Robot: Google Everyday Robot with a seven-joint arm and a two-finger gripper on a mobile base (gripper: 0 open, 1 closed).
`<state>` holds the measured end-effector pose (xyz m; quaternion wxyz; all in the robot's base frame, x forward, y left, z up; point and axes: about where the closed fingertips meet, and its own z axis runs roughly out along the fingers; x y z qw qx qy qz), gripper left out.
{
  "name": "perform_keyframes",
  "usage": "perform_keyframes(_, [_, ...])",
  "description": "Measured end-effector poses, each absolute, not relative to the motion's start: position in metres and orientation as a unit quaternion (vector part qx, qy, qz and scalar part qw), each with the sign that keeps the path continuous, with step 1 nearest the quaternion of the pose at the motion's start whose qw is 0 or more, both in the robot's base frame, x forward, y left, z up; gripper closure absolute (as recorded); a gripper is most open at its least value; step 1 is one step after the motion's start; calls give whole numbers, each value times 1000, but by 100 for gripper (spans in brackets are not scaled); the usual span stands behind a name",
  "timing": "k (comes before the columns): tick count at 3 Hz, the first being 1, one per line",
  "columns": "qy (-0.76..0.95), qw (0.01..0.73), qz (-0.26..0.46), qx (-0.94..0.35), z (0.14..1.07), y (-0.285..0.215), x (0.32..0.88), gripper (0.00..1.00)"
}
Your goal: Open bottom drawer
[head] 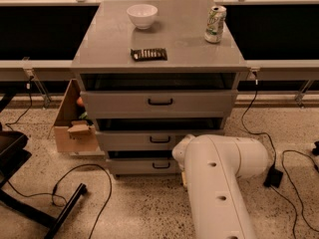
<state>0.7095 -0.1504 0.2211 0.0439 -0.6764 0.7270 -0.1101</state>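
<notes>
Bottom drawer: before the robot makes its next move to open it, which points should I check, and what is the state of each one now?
1. Target found: the bottom drawer is the lowest of three grey fronts. Ok.
2. The handle is in plain view at the front's centre, nothing covering it. Ok.
3. The gripper is on the handle: not ok. It sits low, just right of the handle, mostly hidden behind the arm.
4. Grip ready for a pull: not ok, the gripper is open.
5. The cardboard box is out of the drawer's path: ok, it stands left of the cabinet.
</notes>
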Motion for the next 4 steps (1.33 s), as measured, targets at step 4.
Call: perform_keyframes(4, [742, 27, -65, -666, 174, -147, 730, 17])
